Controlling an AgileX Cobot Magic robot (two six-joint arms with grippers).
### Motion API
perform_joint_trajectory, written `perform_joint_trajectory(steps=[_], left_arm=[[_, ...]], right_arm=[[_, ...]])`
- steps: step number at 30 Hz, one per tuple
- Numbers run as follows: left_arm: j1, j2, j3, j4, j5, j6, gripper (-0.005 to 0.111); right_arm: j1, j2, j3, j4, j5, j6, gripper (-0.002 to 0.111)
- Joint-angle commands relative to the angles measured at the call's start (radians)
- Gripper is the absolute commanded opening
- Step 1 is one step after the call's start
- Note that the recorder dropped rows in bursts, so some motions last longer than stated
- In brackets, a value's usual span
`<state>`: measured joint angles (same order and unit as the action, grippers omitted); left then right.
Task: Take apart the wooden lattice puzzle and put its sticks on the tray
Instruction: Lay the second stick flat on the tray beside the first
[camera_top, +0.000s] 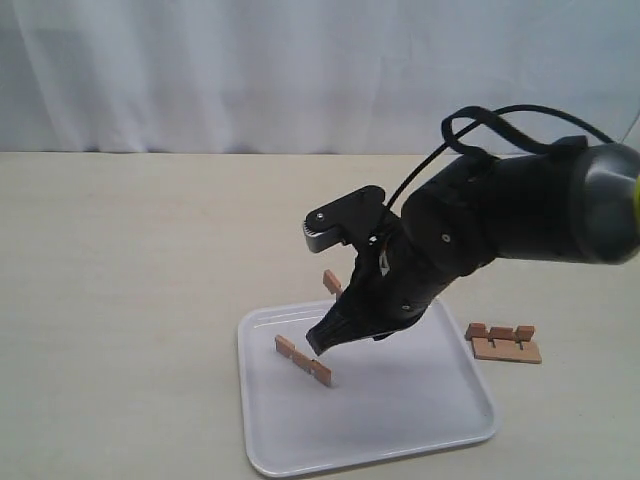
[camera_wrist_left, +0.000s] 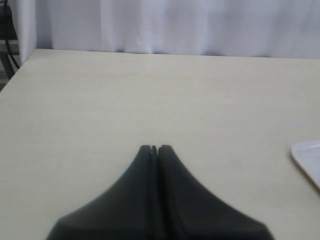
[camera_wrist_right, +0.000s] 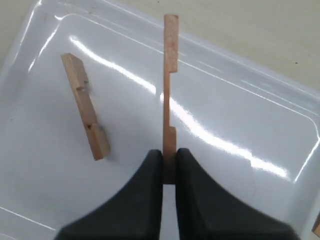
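Pinching one end of the held stick (camera_wrist_right: 170, 90), the right gripper (camera_wrist_right: 169, 160) has its fingers pressed onto the wood's flat faces. The rest of the bar juts out free beyond the tips. That end grip probably suits the drop, since the bar can be laid flat with the fingers kept off the tray (camera_wrist_right: 240, 150).

In the exterior view the held stick's long axis runs roughly 5 to 11 o'clock. Its free end (camera_top: 332, 282) points to 11 and pokes past the tray's far rim, and the arm hides the rest. The notched edge faces away from the lying stick (camera_wrist_right: 85, 107). The held bar does not yet touch the plastic.

The lying stick rests flat on the tray, just beside the fingertips at about their 7 o'clock. Its length runs 10 to 4 o'clock, not parallel to the held one. By my reading this is the second stick's drop-off, so the task is near halfway. The free end should come back inside the rim before release, or it may tip off.

What is left of the wooden lattice puzzle (camera_top: 503, 343) sits on the table (camera_top: 130, 300) at the tray's 3 o'clock, apart from the rim, with two bars seemingly joined.

The left gripper (camera_wrist_left: 154, 150) is pressed together on nothing, over bare table, well clear of the work.
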<state>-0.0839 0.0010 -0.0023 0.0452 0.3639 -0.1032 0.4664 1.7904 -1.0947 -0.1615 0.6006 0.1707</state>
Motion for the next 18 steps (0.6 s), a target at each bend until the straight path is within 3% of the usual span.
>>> perform_joint_trajectory(steps=[1,18], left_arm=[[0.001,-0.001,0.002,0.002,-0.003,0.001,0.000],[0.001,-0.001,0.002,0.002,-0.003,0.001,0.000]], right_arm=[[0.002,0.063,-0.024,-0.003,0.007,-0.032,0.005],[0.002,0.139,-0.029,0.109,0.023,-0.231,0.005]])
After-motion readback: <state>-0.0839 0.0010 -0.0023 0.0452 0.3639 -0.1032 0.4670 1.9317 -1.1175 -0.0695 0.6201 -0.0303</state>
